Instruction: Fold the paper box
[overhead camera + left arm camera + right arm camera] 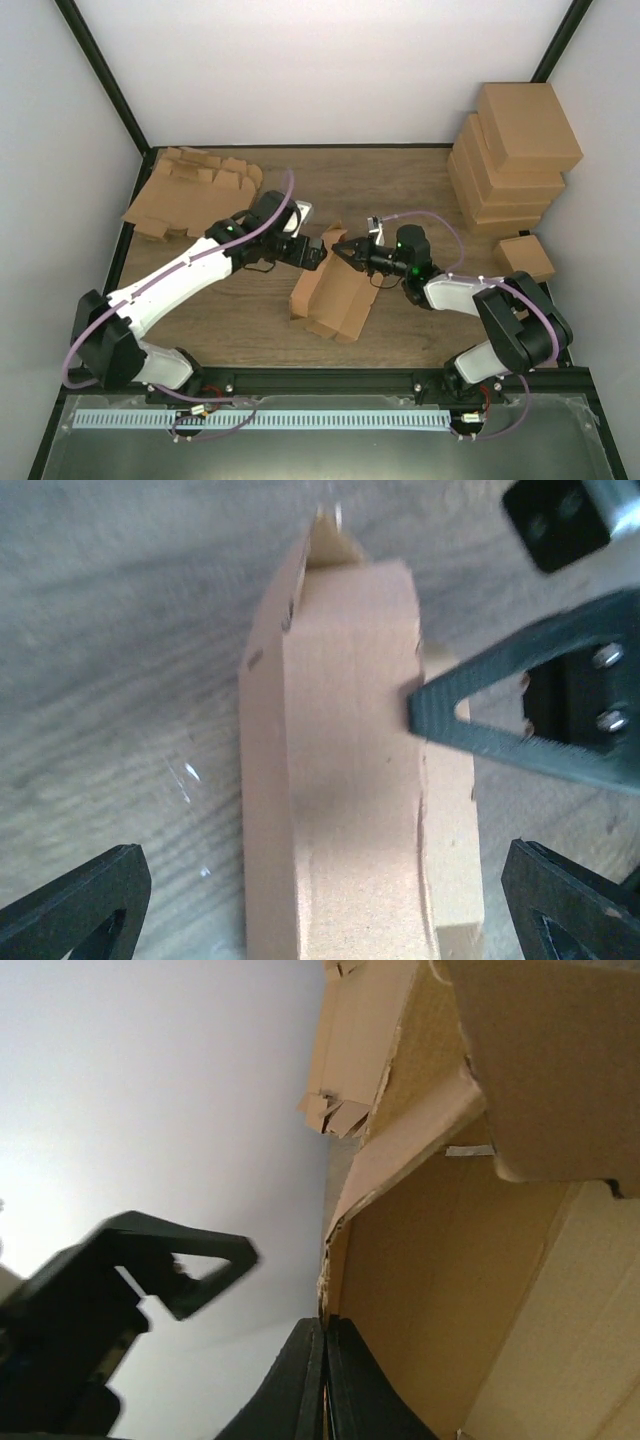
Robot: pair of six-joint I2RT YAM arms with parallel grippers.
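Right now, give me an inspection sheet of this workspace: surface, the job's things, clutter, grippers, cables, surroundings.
Surface: wooden table, bare wood showing around the work.
Job's things: paper box mid-table, partly folded, top open. Flat blanks piled at the far left. Stack of closed boxes at the far right, with a small box in front of it.
Clutter: nothing seen.
Grippers: left gripper open, fingers on either side of the box wall, not touching it. Right gripper shut on the box's wall edge.
Cables: purple cables loop along both arms, off the box.
Surroundings: white walls, black frame.
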